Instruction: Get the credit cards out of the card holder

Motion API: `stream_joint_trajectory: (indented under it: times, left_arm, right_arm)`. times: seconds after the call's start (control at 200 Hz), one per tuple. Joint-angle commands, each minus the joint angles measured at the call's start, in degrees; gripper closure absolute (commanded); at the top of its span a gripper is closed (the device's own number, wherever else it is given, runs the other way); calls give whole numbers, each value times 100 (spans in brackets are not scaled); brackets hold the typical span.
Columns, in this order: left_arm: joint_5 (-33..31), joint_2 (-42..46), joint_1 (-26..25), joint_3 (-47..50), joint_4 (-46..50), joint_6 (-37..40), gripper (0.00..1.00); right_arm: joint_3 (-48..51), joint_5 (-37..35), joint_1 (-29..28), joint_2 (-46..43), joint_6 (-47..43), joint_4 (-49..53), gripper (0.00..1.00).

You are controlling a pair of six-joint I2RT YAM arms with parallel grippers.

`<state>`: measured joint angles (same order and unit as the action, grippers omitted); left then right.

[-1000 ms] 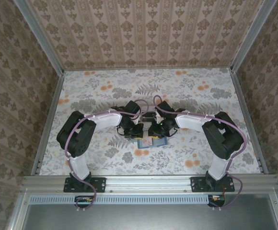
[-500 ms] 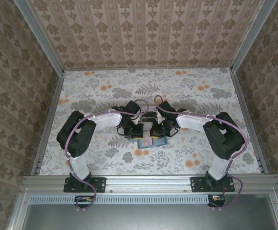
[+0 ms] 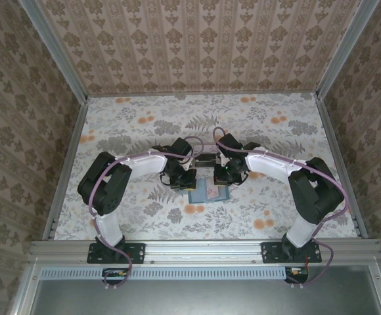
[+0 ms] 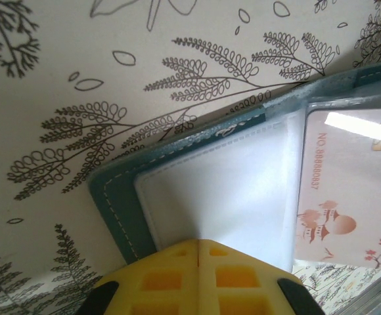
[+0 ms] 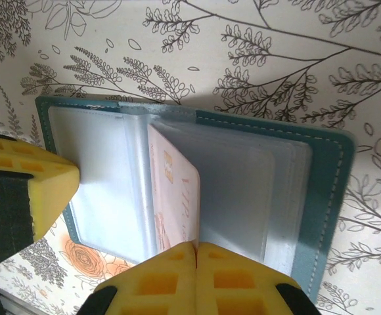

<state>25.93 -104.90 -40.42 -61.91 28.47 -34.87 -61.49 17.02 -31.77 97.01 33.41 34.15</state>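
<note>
- Left wrist view: the left gripper [image 4: 198, 248] is clenched, its two yellow fingertips pressed together with what appears to be the card holder's thin edge between them. The tips rest on the nearest edge of a clear plastic sleeve [image 4: 230, 190] inside the small teal-blue, stitched folding card holder [image 4: 112, 200]. The card holder lies open straight ahead of this gripper on the leaf-printed bench [image 4: 79, 72]. Ahead and to the right of the tips is a pale pink credit card [image 4: 348, 190] with a printed number and small red drawings; a strip of glare crosses its top.
- Right wrist view: the right gripper [image 5: 196, 252] is clenched too. The credit card rises tilted out of the open card holder, and its near edge runs down into the seam between the fingertips, so this gripper appears to pinch the card. Clear sleeves fan out on both sides of the card, ahead of the gripper. The teal cover frames them, its stitched edge ahead and to the right. To the left, a yellow finger of the left gripper sits on the card holder's left edge.
- Top external view: both arms bend inward, and the two grippers meet over the card holder, which lies on the bench just beneath and between them.
</note>
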Motion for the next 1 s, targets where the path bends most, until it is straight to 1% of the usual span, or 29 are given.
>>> stream_joint_trajectory:
  times: [0.0, 0.065, 0.165, 0.25, 0.35, 0.53, 0.66, 0.995]
  left_arm:
    - [-153, -104, 46, 152, 337, 119, 100]
    - [-141, -101, 49, 157, 307, 96, 100]
    - [-133, -109, 51, 161, 297, 92, 100]
    - [-127, -101, 45, 169, 297, 97, 100]
    - [-124, -101, 48, 168, 300, 86, 100]
    - [-102, -101, 47, 144, 293, 108, 100]
    - [-123, -75, 53, 109, 321, 112, 100]
    - [-75, 157, 68, -27, 263, 156, 100]
  right_arm:
    - [-159, -241, -33, -133, -92, 416, 100]
    - [-176, -109, -80, -100, -29, 323, 99]
    - [-194, 82, -162, -43, 87, 156, 95]
    - [-172, 283, -208, -6, 237, -56, 88]
    - [-170, 381, -261, 39, 325, -189, 87]
    - [-153, 362, -312, 162, 324, -225, 91]
    - [-158, 267, -312, 151, 320, -179, 96]
    - [-410, 6, -265, -205, 2, 228, 99]
